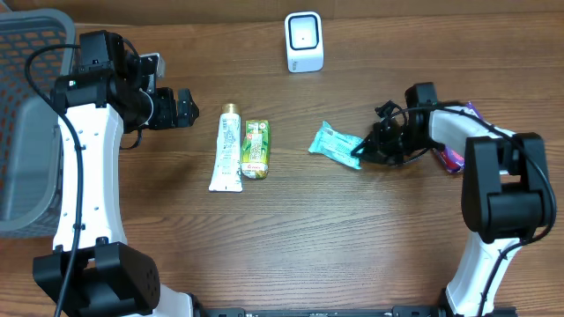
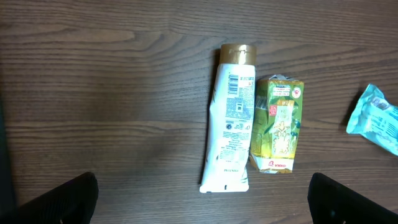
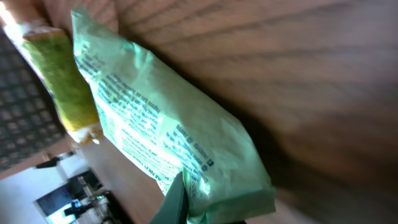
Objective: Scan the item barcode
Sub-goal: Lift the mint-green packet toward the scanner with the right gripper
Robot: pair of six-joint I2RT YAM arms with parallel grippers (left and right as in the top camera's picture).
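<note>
My right gripper [image 1: 363, 150] is shut on the right end of a pale teal packet [image 1: 333, 143], the item, which lies right of the table's middle. In the right wrist view the packet [image 3: 161, 124] fills the frame with small print on it, and one finger [image 3: 174, 202] presses its edge. I cannot make out a barcode on it. A white scanner [image 1: 304, 41] stands at the back centre. My left gripper [image 1: 187, 107] is open and holds nothing, to the left of a white tube [image 1: 227, 148]. Its dark fingertips [image 2: 62, 199] stand wide apart.
A green and yellow carton [image 1: 256, 148] lies against the tube's right side; the left wrist view shows the tube [image 2: 231, 118], carton [image 2: 278, 124] and packet [image 2: 376, 118]. A grey basket [image 1: 26, 114] stands at the left edge. A purple packet [image 1: 454, 160] lies under the right arm.
</note>
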